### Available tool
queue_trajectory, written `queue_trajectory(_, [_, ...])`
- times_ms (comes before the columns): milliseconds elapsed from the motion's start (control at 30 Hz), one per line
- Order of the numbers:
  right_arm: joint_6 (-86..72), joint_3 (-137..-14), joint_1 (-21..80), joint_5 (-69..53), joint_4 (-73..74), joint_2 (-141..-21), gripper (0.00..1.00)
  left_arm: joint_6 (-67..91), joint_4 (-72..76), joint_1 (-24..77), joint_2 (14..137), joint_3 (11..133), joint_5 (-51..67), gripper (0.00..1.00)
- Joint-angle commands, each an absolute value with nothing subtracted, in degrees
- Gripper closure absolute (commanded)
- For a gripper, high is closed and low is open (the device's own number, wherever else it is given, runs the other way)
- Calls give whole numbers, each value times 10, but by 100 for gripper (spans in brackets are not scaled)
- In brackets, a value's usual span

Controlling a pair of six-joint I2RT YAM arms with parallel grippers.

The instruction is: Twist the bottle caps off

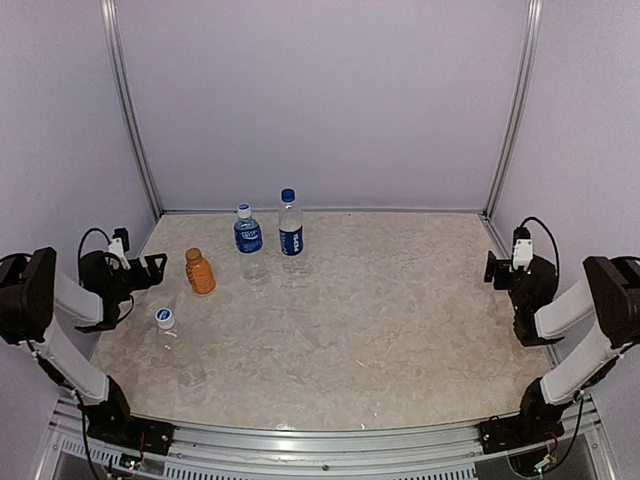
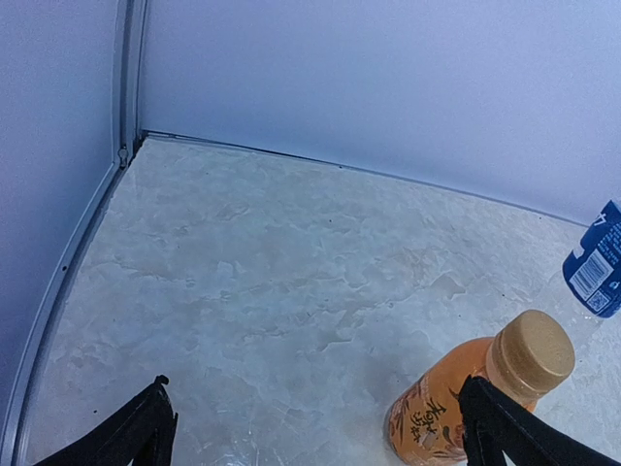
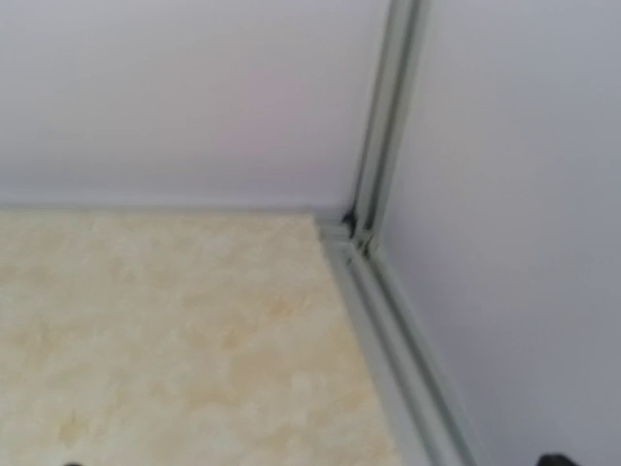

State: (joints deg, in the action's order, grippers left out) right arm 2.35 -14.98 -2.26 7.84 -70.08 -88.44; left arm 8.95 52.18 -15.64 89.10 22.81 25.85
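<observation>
Orange-brown cap [image 2: 532, 354] sat on the short orange bottle [image 2: 441, 408], lower right in the left wrist view, just beside one finger [image 2: 497, 427] of the left tool [image 2: 315, 432], which gaped wide and held nothing. The top view showed the small clear bottle [image 1: 166, 328] at left and, behind, a blue-labelled bottle [image 1: 248, 240] and a taller bottle [image 1: 291, 228], all capped. The right tool [image 1: 498, 268], tips spread and empty, faced the corner post [image 3: 383, 146] at the desk [image 1: 400, 320] edge.

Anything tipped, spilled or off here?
Nothing stands out. All four bottles stand upright with caps on: the left blue-labelled bottle, the right blue-labelled bottle, the orange bottle and the small clear bottle. No liquid shows on the table.
</observation>
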Motion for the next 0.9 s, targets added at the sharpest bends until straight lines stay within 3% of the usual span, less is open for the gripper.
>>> queue_trajectory(0, [-20, -208, -28, 114, -534, -782, 1, 88, 510, -152, 893, 236, 248, 1])
queue_trajectory(200, [-97, -249, -29, -74, -387, -654, 1, 92, 499, -166, 891, 238, 283, 1])
queue_trajectory(400, [-207, -270, -21, -247, -346, -581, 9, 43, 117, -200, 784, 451, 363, 1])
queue_trajectory(467, [-225, -283, 7, -266, -333, -570, 4, 14, 3, -213, 765, 500, 404, 1])
queue_trajectory(667, [-163, -351, 207, -149, -252, -571, 1, -159, -402, -216, 691, 624, 523, 1])
queue_trajectory(867, [-103, -470, 430, -19, -209, -665, 1, -363, -831, -195, 623, 809, 599, 1])
